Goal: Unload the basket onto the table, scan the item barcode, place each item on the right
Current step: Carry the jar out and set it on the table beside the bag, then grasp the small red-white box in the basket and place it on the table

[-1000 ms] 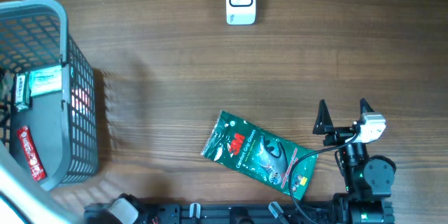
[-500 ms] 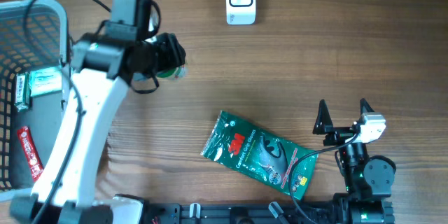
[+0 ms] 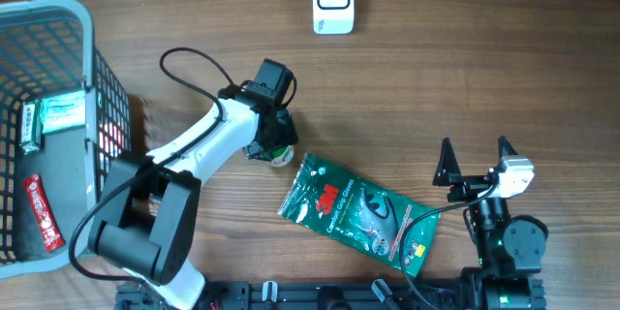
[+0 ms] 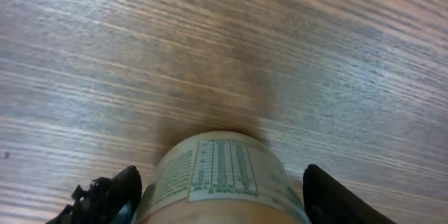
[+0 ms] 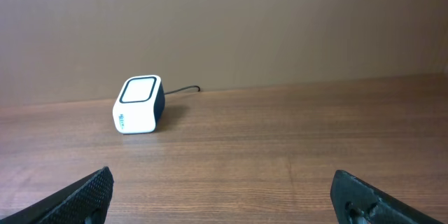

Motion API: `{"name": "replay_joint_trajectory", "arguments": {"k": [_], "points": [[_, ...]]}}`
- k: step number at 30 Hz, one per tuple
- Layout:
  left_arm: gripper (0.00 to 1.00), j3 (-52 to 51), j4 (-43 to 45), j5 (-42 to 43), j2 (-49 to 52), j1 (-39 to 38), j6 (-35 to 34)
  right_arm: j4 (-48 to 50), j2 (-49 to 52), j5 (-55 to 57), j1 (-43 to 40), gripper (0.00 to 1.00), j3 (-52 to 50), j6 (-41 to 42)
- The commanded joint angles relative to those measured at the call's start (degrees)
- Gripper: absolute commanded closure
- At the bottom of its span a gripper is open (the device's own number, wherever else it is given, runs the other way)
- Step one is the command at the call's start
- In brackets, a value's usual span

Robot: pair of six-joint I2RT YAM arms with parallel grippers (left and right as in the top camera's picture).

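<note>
So, biggest first: the wooden table (image 3: 484, 77) fills the whole overhead view, and a grey mesh basket (image 3: 58, 7) takes up the left edge with a white-green packet (image 3: 60, 111) and a red bar (image 3: 41, 215) lying inside it. Next in size is the left arm (image 3: 208, 140), stretching from the bottom left up toward the middle of the frame. Lower centre has a green pouch (image 3: 354, 213) lying flat and tilted. At the lower right, the right gripper (image 3: 475, 145) hangs with its jaws spread wide and nothing between them; its own camera shows both black fingers (image 5: 84, 192) at the bottom corners and bare wood between. The white scanner (image 3: 332, 0) sits top centre, well apart from everything else. Smallest is the little round tub (image 3: 279, 155), just left of centre and right beside the pouch's upper left corner. The left gripper (image 3: 274, 140) is clamped around it, and the wrist view shows its printed label panel facing up between the fingers (image 4: 112, 192). Can't tell if the tub touches the wood.
</note>
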Motion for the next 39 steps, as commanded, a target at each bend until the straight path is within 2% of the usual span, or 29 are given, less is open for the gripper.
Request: {"name": "replay_joint_trajectory", "arguments": {"k": [1, 4, 7, 9, 10, 11, 12, 14, 16, 19, 21, 22, 23, 26, 28, 30, 35, 38, 39], "points": [[0.00, 3.0, -3.1, -2.3, -1.7, -0.3, -0.6, 0.1, -0.4, 0.6, 0.2, 0.00, 0.0, 0.2], [0.00, 14.7, -11.9, -2.9, -5.5, -0.3, 2.5, 0.1, -0.4, 0.6, 0.2, 0.00, 0.0, 0.2], [0.00, 36.3, -22.6, -2.7, -10.3, -0.3, 13.6, 0.1, -0.4, 0.6, 0.2, 0.00, 0.0, 0.2], [0.00, 44.2, -28.5, -4.0, -13.6, -0.1, 24.6, 0.1, -0.4, 0.6, 0.2, 0.00, 0.0, 0.2], [0.00, 44.7, -28.3, -7.4, -15.6, 0.2, 26.2, 0.1, -0.4, 0.6, 0.2, 0.00, 0.0, 0.2], [0.00, 44.7, -28.1, -15.9, -18.7, 1.6, 22.2, 0.1, -0.4, 0.6, 0.2, 0.00, 0.0, 0.2], [0.00, 44.7, -28.3, -22.0, -20.4, 3.4, 14.7, 0.1, -0.4, 0.6, 0.2, 0.00, 0.0, 0.2], [0.00, 44.7, -28.7, -28.0, -24.6, 10.4, 1.6, 0.1, -0.4, 0.6, 0.2, 0.00, 0.0, 0.2], [0.00, 44.7, -29.1, -28.0, -27.1, 16.3, -4.3, 0.1, -0.4, 0.6, 0.2, 0.00, 0.0, 0.2], [0.00, 44.7, -33.2, -27.8, -30.2, 29.2, -14.9, 0.1, -0.4, 0.6, 0.2, 0.00, 0.0, 0.2], [0.00, 44.7, -37.4, -25.8, -30.6, 39.8, -17.4, 0.1, -0.4, 0.6, 0.2, 0.00, 0.0, 0.2], [0.00, 44.5, -38.1, -24.7, -30.3, 42.2, -17.4, 0.1, -0.4, 0.6, 0.2, 0.00, 0.0, 0.2], [0.00, 44.0, -38.8, -23.0, -29.5, 46.8, -17.4, 0.1, -0.4, 0.6, 0.2, 0.00, 0.0, 0.2], [0.00, 40.8, -38.4, -19.7, -26.9, 54.3, -17.4, 0.1, -0.4, 0.6, 0.2, 0.00, 0.0, 0.2], [0.00, 35.0, -36.1, -13.7, -25.1, 58.6, -17.4, 0.1, -0.4, 0.6, 0.2, 0.01, 0.0, 0.2], [0.00, 25.5, -29.6, -5.4, -23.4, 61.3, -17.1, 0.1, -0.4, 0.6, 0.2, 0.00, 0.0, 0.2], [0.00, 8.1, -15.7, -0.9, -22.0, 61.5, -17.1, 0.1, -0.4, 0.6, 0.2, 0.00, 0.0, 0.2], [0.08, -3.9, -3.4, 0.4, -20.7, 61.5, -17.1, 0.1, -0.4, 0.6, 0.2, 0.00, 0.0, 0.2], [0.11, -7.5, 3.5, 4.2, -18.0, 61.3, -15.4, 0.1, -0.4, 0.6, 0.2, 0.00, 0.0, 0.2]]}}
